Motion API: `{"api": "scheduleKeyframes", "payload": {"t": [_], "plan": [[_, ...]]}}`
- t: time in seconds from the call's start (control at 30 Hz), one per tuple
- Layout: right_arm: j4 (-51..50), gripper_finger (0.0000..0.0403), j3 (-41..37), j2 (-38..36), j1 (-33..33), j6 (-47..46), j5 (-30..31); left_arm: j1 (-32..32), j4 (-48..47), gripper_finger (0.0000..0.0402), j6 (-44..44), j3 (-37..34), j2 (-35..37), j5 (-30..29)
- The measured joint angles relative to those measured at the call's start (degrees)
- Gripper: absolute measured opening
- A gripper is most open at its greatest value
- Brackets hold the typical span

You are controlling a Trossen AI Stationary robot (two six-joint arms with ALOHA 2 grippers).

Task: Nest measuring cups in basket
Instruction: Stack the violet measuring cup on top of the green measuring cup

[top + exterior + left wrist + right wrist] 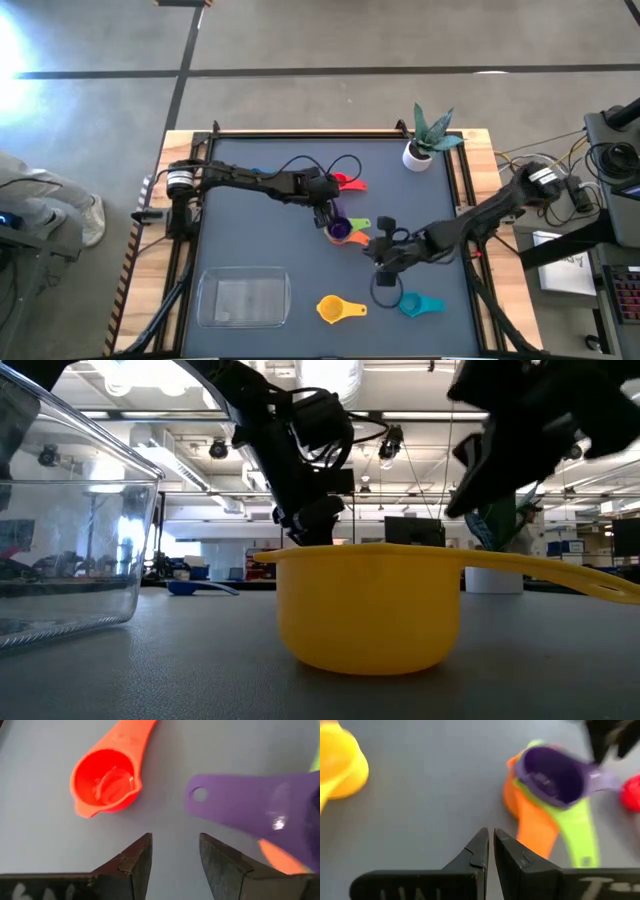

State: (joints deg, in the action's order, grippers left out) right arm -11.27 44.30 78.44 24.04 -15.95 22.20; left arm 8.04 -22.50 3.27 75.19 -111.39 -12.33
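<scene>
Yellow cup [365, 610] before left pincer [312, 532].

Overhead, straight down on the whole worktop [260, 200] and both arms. Low, at worktop level, close behind the yellow cup [365, 605], facing the room. Left wrist, close above the red cup [105, 785] and purple cup [260, 805]. Right wrist, near, sharing that purple cup [555, 777].

No legible text anywhere (perhaps partial white marks on the wrist-view tools).
</scene>
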Motion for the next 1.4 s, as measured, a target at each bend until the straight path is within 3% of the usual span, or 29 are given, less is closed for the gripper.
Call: {"api": "scheduleKeyframes", "payload": {"t": [0.17, 0.37, 1.07, 1.4], "plan": [[0.69, 0.0018, 1.23, 7.36, -1.23, 0.03, -0.33, 1.42, 0.14, 0.0145, 0.2, -0.39, 0.0, 1.39], [0.75, 0.0018, 3.24, 11.02, -3.2, 0.67, -2.26, 2.42, 2.83, 0.0145, -0.22, -0.34, 0.0, 4.63], [-4.42, 0.0018, 3.88, 10.11, -9.98, 3.96, -3.11, 3.43, 3.8, 0.0145, -0.42, -0.23, 0.0, 5.54], [-4.38, 0.0018, 3.88, 10.11, -13.34, 6.8, -3.23, 3.44, 8.7, 0.0145, -0.78, -0.23, 0.0, 7.35]]}}
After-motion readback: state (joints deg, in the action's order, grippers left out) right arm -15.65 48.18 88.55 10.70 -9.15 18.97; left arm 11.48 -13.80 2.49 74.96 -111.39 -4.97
